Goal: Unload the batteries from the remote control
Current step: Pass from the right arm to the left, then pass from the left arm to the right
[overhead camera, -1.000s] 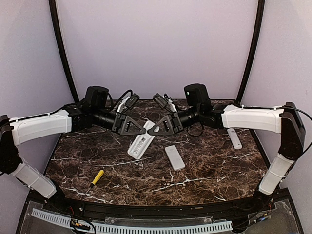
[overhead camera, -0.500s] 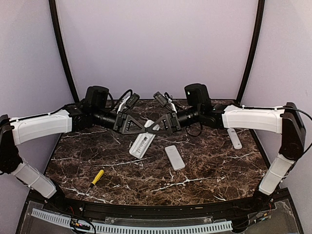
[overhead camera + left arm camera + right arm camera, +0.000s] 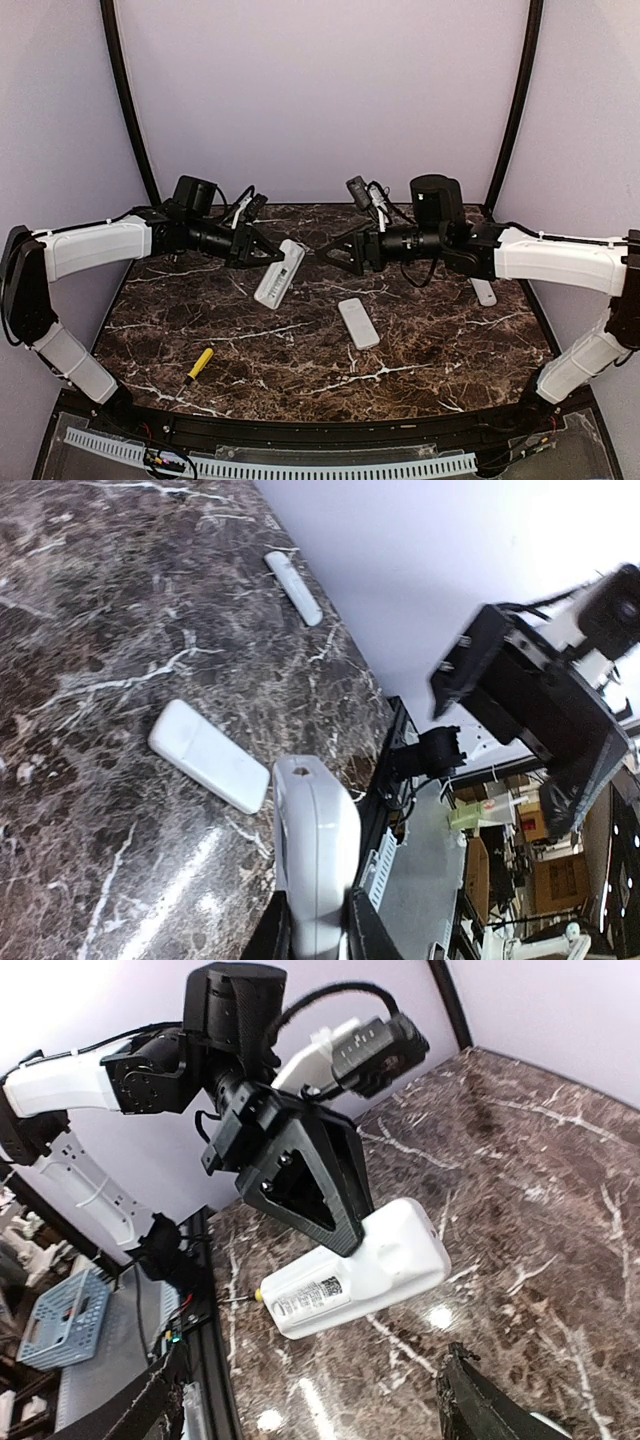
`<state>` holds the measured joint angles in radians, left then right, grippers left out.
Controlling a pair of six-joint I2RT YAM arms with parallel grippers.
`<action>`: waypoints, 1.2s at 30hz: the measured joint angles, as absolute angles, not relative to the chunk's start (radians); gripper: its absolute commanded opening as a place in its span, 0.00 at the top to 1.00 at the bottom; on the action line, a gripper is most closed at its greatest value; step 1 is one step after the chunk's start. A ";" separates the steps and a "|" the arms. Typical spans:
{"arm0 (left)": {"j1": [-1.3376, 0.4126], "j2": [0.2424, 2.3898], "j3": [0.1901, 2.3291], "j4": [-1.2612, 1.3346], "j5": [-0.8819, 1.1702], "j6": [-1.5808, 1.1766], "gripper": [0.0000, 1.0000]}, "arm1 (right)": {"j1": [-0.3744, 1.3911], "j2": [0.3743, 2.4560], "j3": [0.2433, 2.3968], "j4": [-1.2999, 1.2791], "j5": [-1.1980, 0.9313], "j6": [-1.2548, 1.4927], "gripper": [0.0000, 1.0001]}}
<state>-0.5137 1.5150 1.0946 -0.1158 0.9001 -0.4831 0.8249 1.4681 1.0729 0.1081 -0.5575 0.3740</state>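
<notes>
Above the table, a remote is clamped at one end by the left gripper; the right gripper is spread wide, nearby, untouching.

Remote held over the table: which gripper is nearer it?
Left. The left gripper is shut on one end of the remote. The right gripper hangs open just to its right, not touching it.

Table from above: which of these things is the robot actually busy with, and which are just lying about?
In the job: remote, held up off the table by the left gripper; right gripper, open beside it.
Lying about: screwdriver; white slab at mid-table; second remote by the right edge.
</notes>
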 measured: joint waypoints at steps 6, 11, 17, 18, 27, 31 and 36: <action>-0.463 1.561 1.097 -0.167 0.852 -0.492 1.00 | 0.938 1.455 1.065 0.117 -0.301 0.276 0.19; -0.447 1.576 1.097 -0.170 0.852 -0.507 1.00 | 1.006 1.519 1.069 0.136 -0.170 0.225 0.19; -0.433 1.577 1.096 -0.149 0.866 -0.510 1.00 | 1.076 1.651 1.136 0.134 -0.075 0.179 0.19; -0.429 1.576 1.094 -0.141 0.874 -0.513 1.00 | 1.087 1.671 1.150 0.133 -0.063 0.171 0.18; -0.427 1.576 1.046 -0.095 0.923 -0.551 1.00 | 1.142 1.761 1.238 0.126 0.078 0.106 0.17; -0.427 1.576 1.046 -0.078 0.940 -0.562 1.00 | 1.145 1.774 1.248 0.119 0.133 0.082 0.16; -0.427 1.576 1.046 -0.075 0.954 -0.570 1.00 | 1.155 1.776 1.248 0.111 0.163 0.063 0.15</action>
